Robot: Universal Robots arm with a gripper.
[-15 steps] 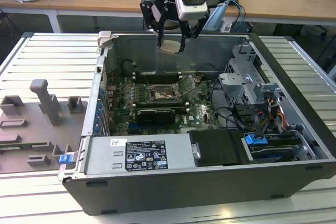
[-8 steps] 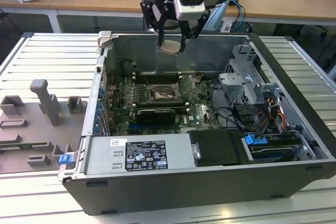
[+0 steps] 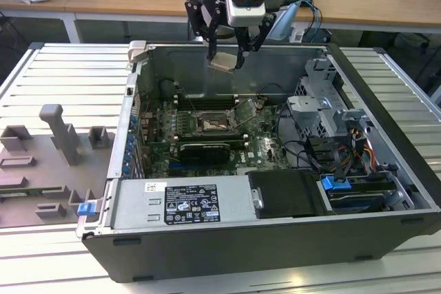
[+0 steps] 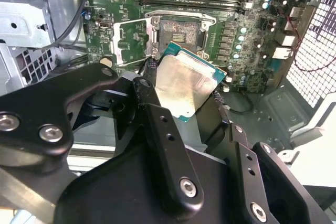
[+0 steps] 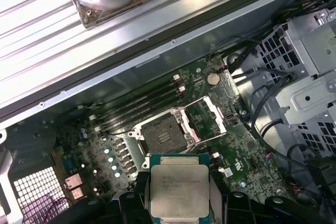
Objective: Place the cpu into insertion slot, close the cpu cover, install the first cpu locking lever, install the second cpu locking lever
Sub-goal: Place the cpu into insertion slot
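Note:
My gripper [image 3: 226, 58] hangs above the open computer case, near its back wall, shut on the cpu [image 3: 222, 63]. The cpu is a pale silver square chip with a green edge, pinched by its sides between the black fingers [image 5: 139, 195]. In both wrist views it sits just ahead of the fingers [image 4: 153, 109], cpu [image 4: 185, 83] and cpu [image 5: 179, 190]. Below it on the green motherboard lies the insertion slot [image 3: 213, 123], [image 4: 180, 34], [image 5: 163, 136], dark in the centre and uncovered. The cpu cover [image 5: 208, 120], [image 4: 130, 43], [image 3: 245, 111] stands swung open beside the slot.
Long black memory slots [image 3: 207, 98] run behind the socket and a long black card [image 3: 204, 149] lies in front of it. A silver-grey power supply [image 3: 182, 204] fills the case front. A metal drive cage [image 3: 331, 111] with cables stands on the exterior view's right. Grey fixtures [image 3: 62, 139] stand outside the case.

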